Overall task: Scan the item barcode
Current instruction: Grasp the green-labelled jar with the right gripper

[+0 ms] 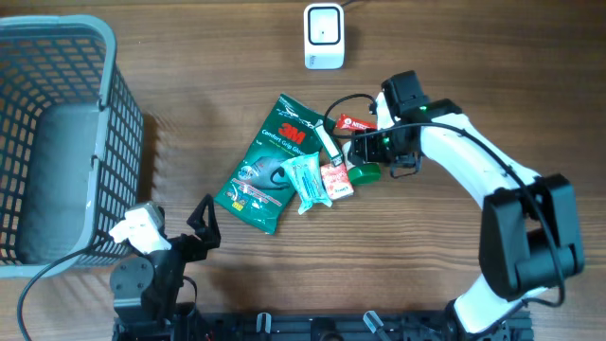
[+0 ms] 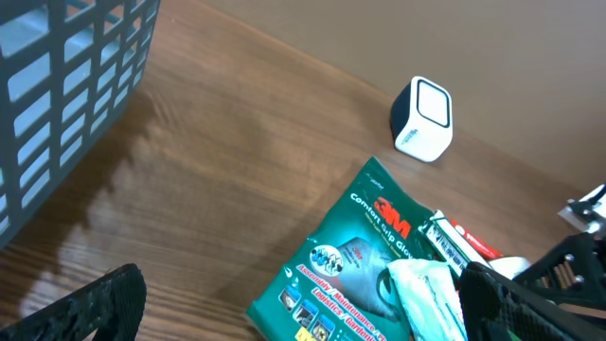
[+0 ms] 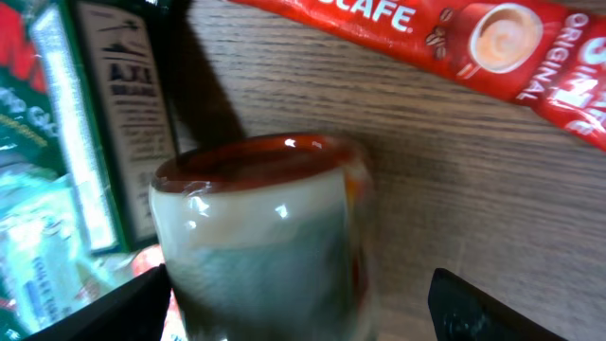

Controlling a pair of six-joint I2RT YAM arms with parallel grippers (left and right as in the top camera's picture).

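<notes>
Overhead puts you at the pick-up step: right hand (image 1: 370,157) is spread and straddling the small pot (image 3: 260,237) in the pile mid-table, nothing pinched yet, while left hand (image 1: 202,227) sits spread and idle near the basket (image 1: 106,90). Next move, I'd judge: close on the pot, lift straight up, and turn its barcode to the scanner (image 1: 323,36) at the far edge. Nescafe stick (image 3: 454,38) and 3M pack (image 1: 270,166) crowd the pot, but the table is bare between pile and scanner.
</notes>
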